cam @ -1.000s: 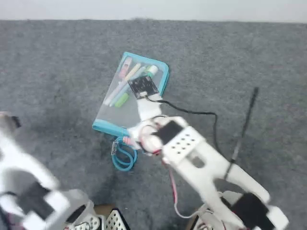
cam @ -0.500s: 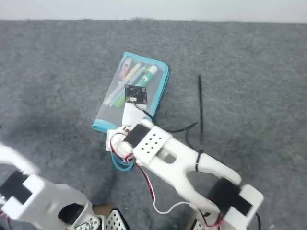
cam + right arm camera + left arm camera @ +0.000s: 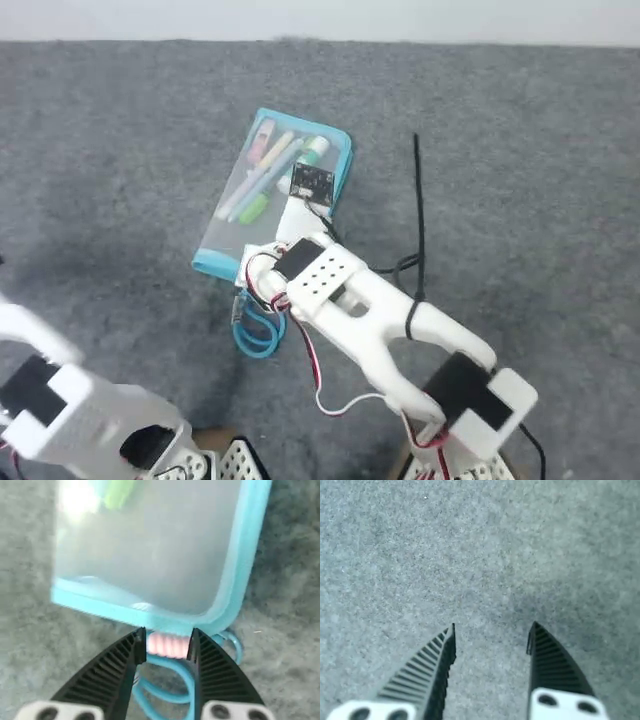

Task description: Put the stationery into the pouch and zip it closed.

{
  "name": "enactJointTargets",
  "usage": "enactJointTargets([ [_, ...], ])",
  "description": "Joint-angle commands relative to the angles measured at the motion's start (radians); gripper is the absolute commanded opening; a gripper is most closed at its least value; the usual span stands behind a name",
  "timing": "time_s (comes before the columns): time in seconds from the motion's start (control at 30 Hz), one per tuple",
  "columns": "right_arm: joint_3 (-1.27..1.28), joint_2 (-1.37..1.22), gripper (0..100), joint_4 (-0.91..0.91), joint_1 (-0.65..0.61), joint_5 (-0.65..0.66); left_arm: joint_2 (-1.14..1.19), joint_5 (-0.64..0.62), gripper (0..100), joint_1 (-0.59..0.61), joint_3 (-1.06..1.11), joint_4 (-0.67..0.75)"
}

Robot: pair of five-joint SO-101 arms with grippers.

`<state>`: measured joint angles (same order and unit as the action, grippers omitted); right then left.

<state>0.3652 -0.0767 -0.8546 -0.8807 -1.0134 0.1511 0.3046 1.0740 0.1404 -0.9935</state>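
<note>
Shifted along the edge of the pouch [image 3: 165,555], the right hand [image 3: 167,631] has its open jaws around the pink zip pull [image 3: 167,646] — ready to draw it shut; the left hand [image 3: 493,625] hangs released, well apart.

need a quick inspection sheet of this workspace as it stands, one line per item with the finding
surface: grey carpet-like mat, flat under everything.
job's things: teal-edged pouch with clear front lying flat; coloured pens and markers already inside it; blue cord loop at its near end, beside a pink ribbed tab; whether the zip is closed cannot be told.
clutter: nothing seen.
grippers: right gripper part open around the pink ribbed tab at the pouch's edge; left gripper open over the mat.
cables: black cable on the mat beside the arm; red and white wires along the right arm.
surroundings: pale wall strip beyond the mat.
</note>
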Motion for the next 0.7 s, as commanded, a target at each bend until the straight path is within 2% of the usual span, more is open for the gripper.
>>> enactJointTargets([
  [0.0, -0.055, -0.028, 14.8, 0.028, 0.013, -0.014, -0.011, 0.009, 22, -0.009, -0.065, 0.028],
  [0.3, -0.058, -0.074, 14.4, 0.024, -0.073, 0.005, -0.011, 0.009, 22, -0.009, -0.065, 0.028],
  [0.37, -0.064, -0.082, 14.4, -0.025, -0.070, 0.081, -0.011, 0.009, 22, -0.006, -0.065, 0.028],
  [0.43, -0.063, -0.085, 14.4, -0.041, -0.015, 0.150, -0.011, 0.009, 22, -0.005, -0.065, 0.028],
  [0.67, -0.120, -0.085, 14.8, -0.042, 0.297, 0.198, -0.011, 0.009, 22, -0.008, -0.065, 0.025],
])
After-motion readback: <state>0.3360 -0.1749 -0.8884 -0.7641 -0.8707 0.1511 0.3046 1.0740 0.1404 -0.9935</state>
